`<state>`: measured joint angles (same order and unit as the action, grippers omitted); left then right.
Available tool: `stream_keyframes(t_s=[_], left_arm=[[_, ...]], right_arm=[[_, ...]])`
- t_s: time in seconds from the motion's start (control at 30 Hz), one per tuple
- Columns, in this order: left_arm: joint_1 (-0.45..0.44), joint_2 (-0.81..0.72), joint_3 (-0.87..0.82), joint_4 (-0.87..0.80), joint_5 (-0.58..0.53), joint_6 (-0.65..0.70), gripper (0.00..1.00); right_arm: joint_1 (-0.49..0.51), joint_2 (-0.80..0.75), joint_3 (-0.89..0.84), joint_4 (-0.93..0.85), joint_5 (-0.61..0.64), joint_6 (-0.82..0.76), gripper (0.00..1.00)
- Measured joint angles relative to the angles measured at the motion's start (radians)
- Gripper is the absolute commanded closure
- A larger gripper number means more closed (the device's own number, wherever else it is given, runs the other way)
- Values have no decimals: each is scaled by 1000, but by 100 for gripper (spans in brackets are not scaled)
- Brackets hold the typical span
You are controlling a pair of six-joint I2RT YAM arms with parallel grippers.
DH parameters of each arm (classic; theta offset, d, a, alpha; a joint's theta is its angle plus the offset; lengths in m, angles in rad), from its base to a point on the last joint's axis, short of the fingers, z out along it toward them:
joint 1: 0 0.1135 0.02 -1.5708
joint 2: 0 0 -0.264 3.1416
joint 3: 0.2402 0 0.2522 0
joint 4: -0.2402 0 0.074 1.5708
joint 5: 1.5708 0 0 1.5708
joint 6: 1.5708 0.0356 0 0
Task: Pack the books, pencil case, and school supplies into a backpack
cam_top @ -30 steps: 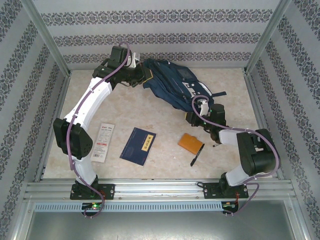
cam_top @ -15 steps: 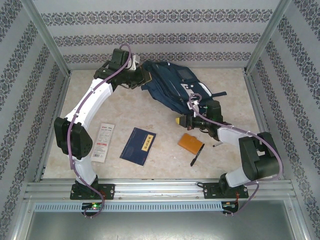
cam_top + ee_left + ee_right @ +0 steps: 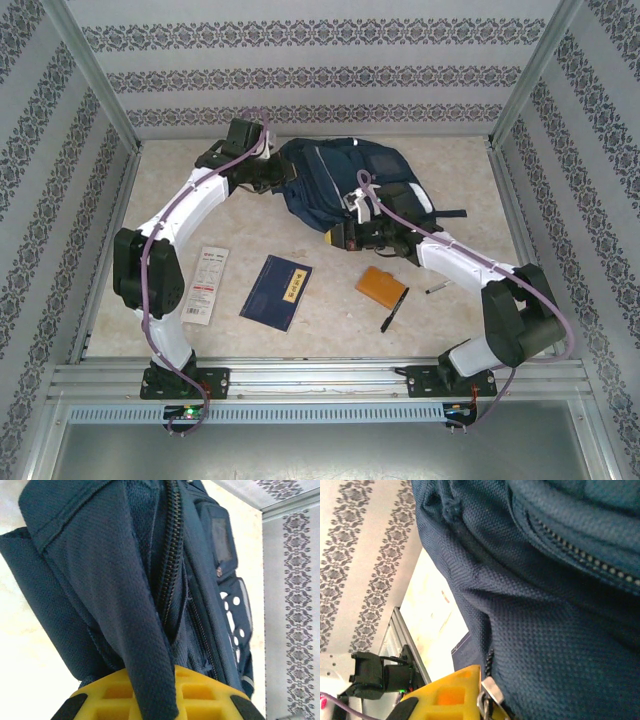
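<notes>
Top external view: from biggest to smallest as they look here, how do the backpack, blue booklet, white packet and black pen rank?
1. backpack, by far
2. blue booklet
3. white packet
4. black pen, the slimmest

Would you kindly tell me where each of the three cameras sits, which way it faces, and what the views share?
Top external: above and behind the bases, looking down on the table; left gripper and right gripper at the large navy-blue fabric backpack.
Left wrist: on the left arm, facing the backpack's zip; yellow fingers below.
Right wrist: on the right arm, facing its fabric; one yellow finger.
Shared: the backpack.
</notes>
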<state>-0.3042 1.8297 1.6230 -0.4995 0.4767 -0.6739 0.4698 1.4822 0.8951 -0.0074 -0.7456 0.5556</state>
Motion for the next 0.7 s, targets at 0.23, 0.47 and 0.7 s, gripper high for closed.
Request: stream_keyframes(t_s=[0.23, 0.47, 0.7], left_arm=[[0, 0, -110, 75, 0, -14, 100], [0, 7, -179, 144, 1, -10, 100], [5, 79, -188, 149, 16, 16, 100]], right_arm=[[91, 52, 61, -129, 134, 150, 100], [111, 106, 135, -255, 175, 117, 59], [107, 25, 164, -443, 319, -39, 50]])
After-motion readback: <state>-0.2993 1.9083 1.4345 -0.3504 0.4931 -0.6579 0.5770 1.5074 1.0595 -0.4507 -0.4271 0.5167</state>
